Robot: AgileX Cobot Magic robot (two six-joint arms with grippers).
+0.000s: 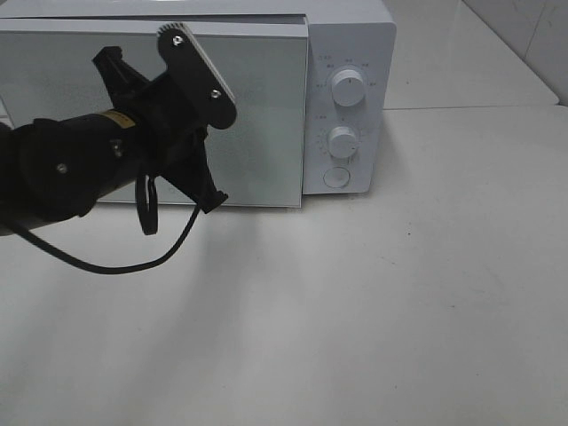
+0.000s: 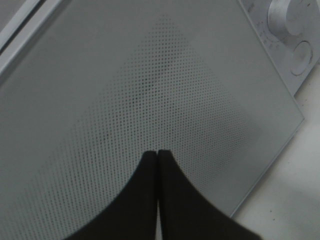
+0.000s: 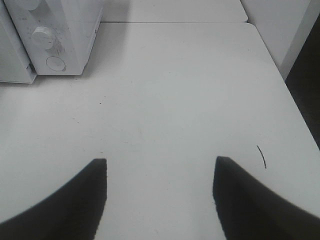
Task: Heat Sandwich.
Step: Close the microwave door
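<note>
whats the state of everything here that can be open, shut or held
microwave door: looks slightly ajar, free edge standing out from the control panel
left fingers: shut, empty, pointed at the door
right fingers: open, empty, above the table
knobs: settings too small to read
sandwich: not in view

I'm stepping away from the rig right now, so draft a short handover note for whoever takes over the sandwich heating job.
Left hand: shut, empty, tips pointed at the microwave door; contact unclear.
Right hand: open, empty, over the table.
Sandwich: not visible in any view; possibly inside the microwave, unconfirmed.
Done: door looks almost shut, latch not confirmed.
Left: probably check the door, then set the dials and press the button.
</note>
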